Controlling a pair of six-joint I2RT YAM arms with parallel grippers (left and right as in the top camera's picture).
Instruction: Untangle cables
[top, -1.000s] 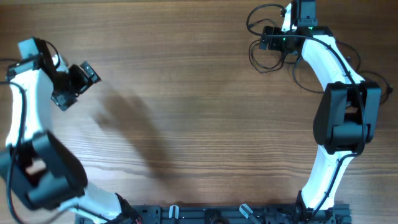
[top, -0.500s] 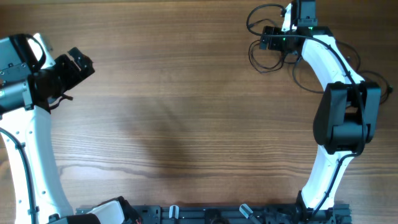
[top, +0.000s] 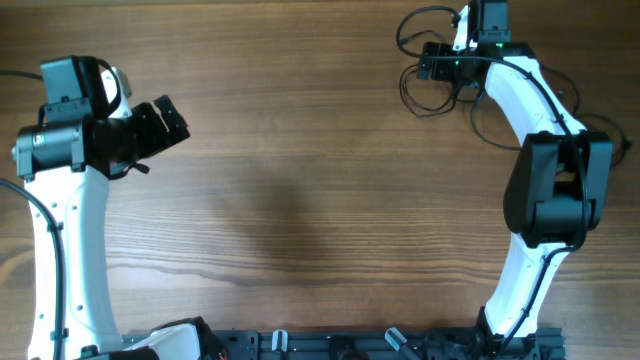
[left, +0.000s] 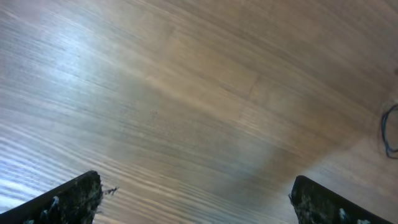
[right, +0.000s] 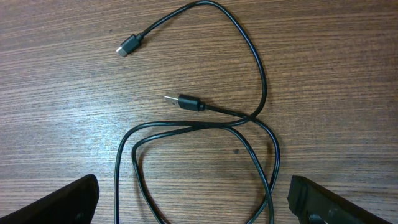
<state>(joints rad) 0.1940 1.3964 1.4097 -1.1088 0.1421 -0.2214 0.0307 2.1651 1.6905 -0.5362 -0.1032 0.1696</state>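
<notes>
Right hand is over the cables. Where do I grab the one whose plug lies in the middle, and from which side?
Take the middle plug by its stiff black body, coming straight down with the open right hand, closing across it. It lies flat with bare table on either side; the crossing further along its cord stacks strands.

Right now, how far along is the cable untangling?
Nothing looks done: the thin black cables lie looped and crossing on the wooden table. In hand: the right gripper hovers open above them, holding nothing; the left gripper is open over bare wood. Left: gripping the cables and pulling them apart.
</notes>
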